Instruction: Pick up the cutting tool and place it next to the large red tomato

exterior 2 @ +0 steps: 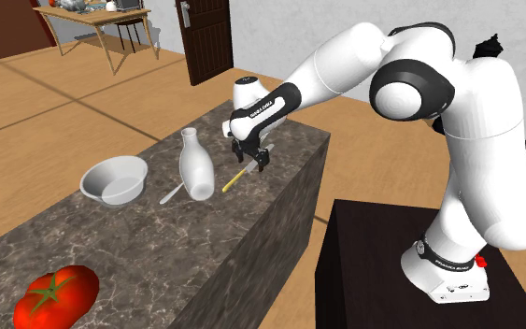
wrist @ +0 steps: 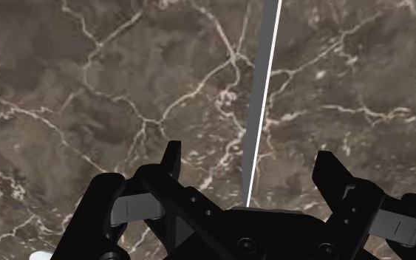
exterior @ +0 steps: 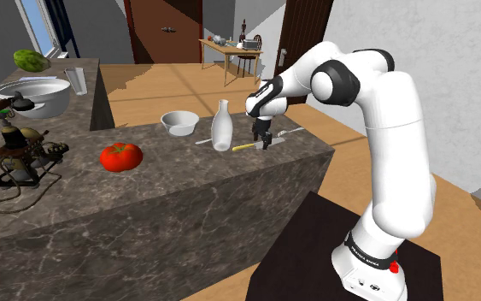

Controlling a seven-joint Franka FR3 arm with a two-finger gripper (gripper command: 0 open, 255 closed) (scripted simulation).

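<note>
Dark, white-veined stone counter (exterior: 187, 197), wooden floor beyond, with the arm's stand at one short end.

Findings:
- Knife (exterior: 245, 147): lies flat near the short end by the stand. Its yellow handle points toward the white bottle (exterior: 221, 126) and its grey blade toward that end's edge.
- Tomato (exterior: 120, 156): large and red, well apart from the knife toward the opposite end of the counter, past the bottle and a white bowl (exterior: 179, 122).
- Tool (exterior: 262, 139): pointing down, low over the knife about where handle meets blade. In the wrist view its fingers stand wide apart with nothing clasped, and the blade (wrist: 261, 103) runs between them roughly centred, touching neither.

Assessment: the step in hand appears to be the grasp, with the alignment already good.

Recommendations:
- The knife sits very low, so the fingertips should reach almost to the stone before closing, or they may shut above it.
- Close squarely across the knife. A grip nearer the thicker handle should hold more securely than one on the thin blade.
- Lift straight up first. The bottle stands just beside the handle and could be tipped by a sideways start.
</note>
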